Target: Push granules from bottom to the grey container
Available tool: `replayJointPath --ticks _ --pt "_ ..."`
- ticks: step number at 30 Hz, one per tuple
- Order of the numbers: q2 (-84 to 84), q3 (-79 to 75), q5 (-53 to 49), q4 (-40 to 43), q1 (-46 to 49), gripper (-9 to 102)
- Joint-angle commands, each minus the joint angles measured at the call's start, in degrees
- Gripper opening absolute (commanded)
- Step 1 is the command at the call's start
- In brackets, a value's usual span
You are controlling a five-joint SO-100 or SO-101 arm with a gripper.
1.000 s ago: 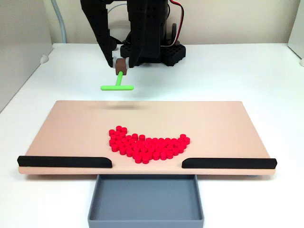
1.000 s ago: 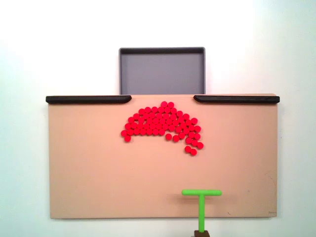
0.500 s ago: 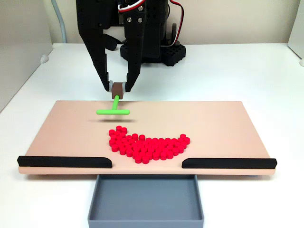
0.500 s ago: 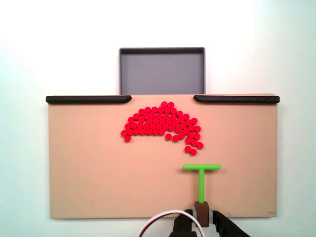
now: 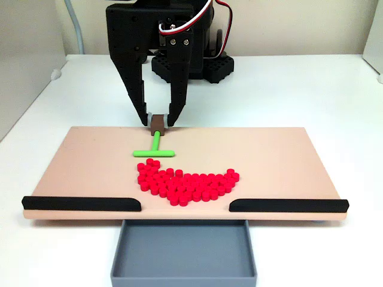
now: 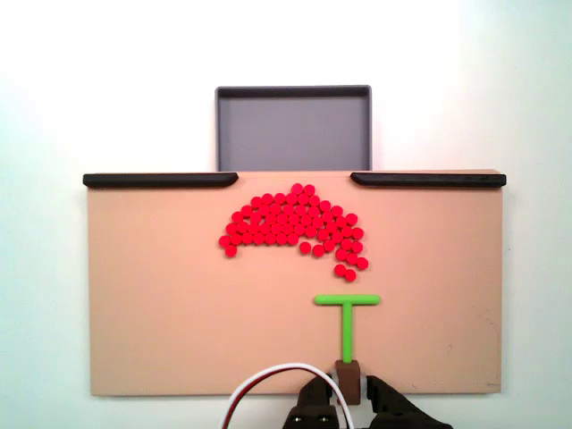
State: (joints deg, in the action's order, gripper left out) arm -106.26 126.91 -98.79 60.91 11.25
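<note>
**Green pusher set down just behind the red pile**

Nearest in a fixed view: grey container [image 5: 183, 254], against the tan board's [image 5: 281, 152] near edge, between two black strips [image 5: 81, 204]. Granules [image 5: 187, 182] heaped on the board just behind that gap. Green T-shaped tool [image 5: 154, 149] crossbar lies just beyond the pile's left end. Farthest: gripper [image 5: 158, 121], jaws clamped on the tool's brown block
</note>
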Motion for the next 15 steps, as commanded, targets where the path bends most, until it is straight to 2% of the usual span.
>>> replayJointPath --ticks 1,15 --pt "0.0 0.0 0.2 0.1 0.2 0" --pt "2.0 -1.1 -2.1 0.1 0.8 0"
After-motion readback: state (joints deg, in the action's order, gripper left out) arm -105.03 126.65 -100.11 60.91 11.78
